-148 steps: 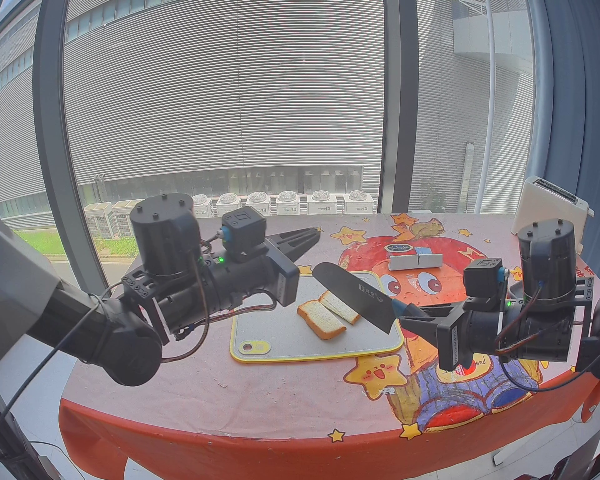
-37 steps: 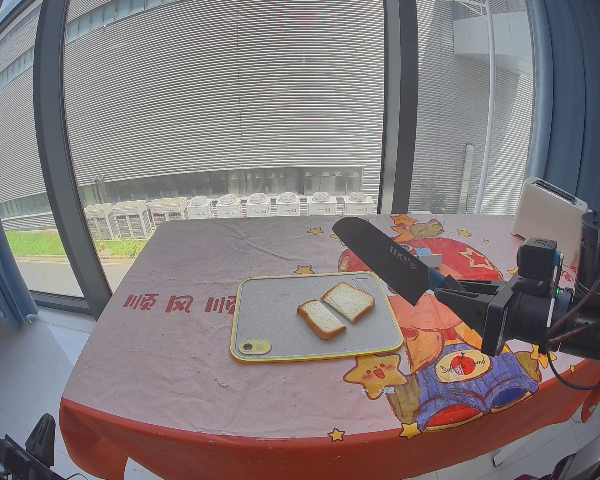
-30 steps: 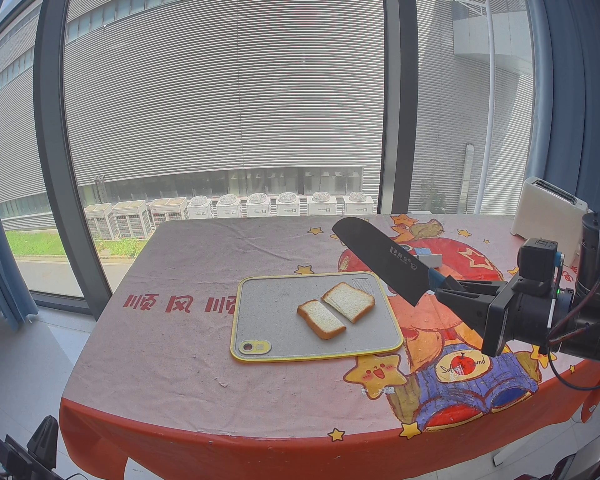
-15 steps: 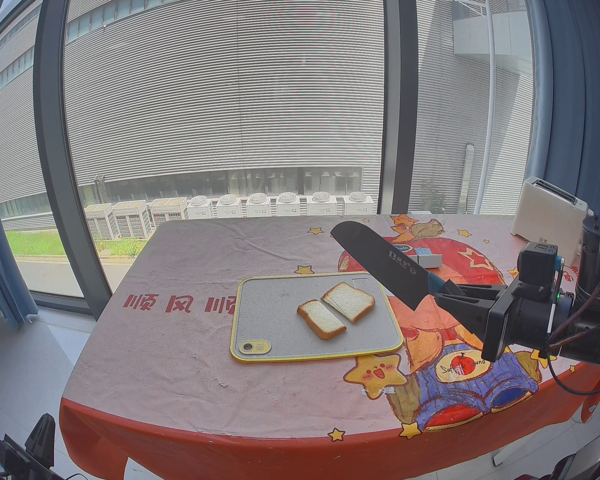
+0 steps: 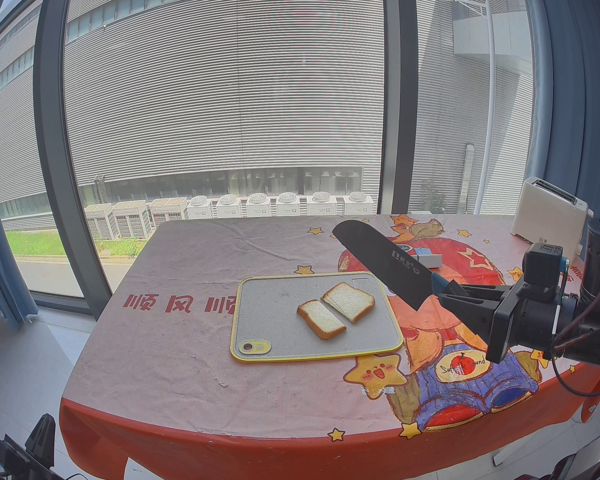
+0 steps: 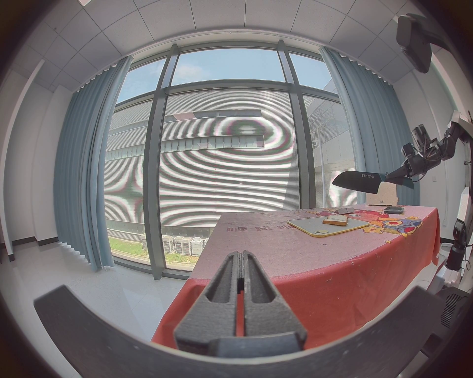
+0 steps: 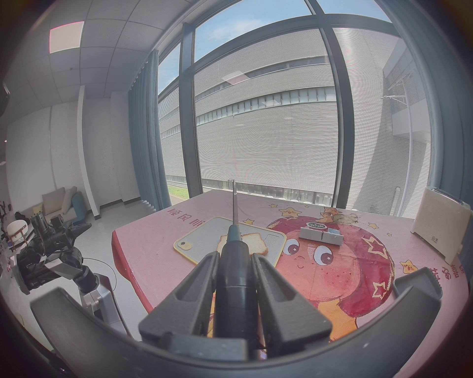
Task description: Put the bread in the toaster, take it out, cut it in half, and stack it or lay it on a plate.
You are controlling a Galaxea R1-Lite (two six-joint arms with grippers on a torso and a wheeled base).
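Bread [image 5: 321, 319] lies halved on the board [image 5: 269, 312]; plating remains. Right gripper [image 5: 451, 295] pinches the raised knife [image 5: 384, 262]; left gripper's [image 6: 240, 261] jaws are pressed together.

This is an office-type room used as a robot test lab, with a small kitchen scene staged on one desk. Beyond the right claw [image 5: 447, 294] a floor-to-ceiling glass wall [image 5: 225, 125] looks out on ground-level air units [image 5: 275, 203] and a grey ribbed building. Blue curtains [image 6: 84, 162] hang beside the glass. Overhead is a grid of ceiling tiles [image 6: 221, 19] with a flat light panel [image 7: 66, 37], and the walls are plain white. Well away from the claw, past the desk's edge, stands what looks like a pale sofa [image 7: 53, 199]. The desk [image 5: 187, 387] below the claw wears a cartoon cloth and carries a cutting board [image 5: 275, 312] and, to the claw's right, a toaster [image 5: 550, 215]. The claw grips a knife [image 5: 387, 262].
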